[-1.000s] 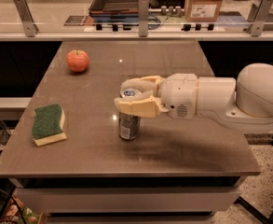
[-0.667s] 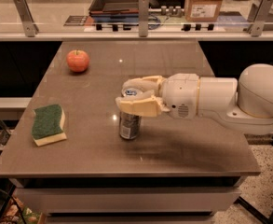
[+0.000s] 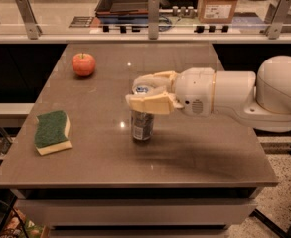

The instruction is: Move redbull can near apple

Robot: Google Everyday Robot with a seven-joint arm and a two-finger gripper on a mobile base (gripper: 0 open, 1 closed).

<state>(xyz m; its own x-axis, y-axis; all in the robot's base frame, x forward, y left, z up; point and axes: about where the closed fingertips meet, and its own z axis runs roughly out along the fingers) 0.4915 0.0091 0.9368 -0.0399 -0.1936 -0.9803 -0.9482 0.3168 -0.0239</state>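
Change: gripper and can have moved a little; all else stands as before.
Table (image 3: pixel 199 152): brown; all things are carried on it.
Gripper (image 3: pixel 139 91): over the table's middle, clamped around the can's top.
Sponge (image 3: pixel 51 131): green-and-yellow, near the left edge.
Redbull can (image 3: pixel 142 125): upright mid-table; print unreadable.
Apple (image 3: pixel 83 64): far left, well apart from the can.

On the surface (image 3: pixel 199 148): one redbull can (image 3: pixel 142 126), one apple (image 3: pixel 83 64), one sponge (image 3: pixel 52 131); one gripper (image 3: pixel 137 92) at the can's top, seemingly around it.
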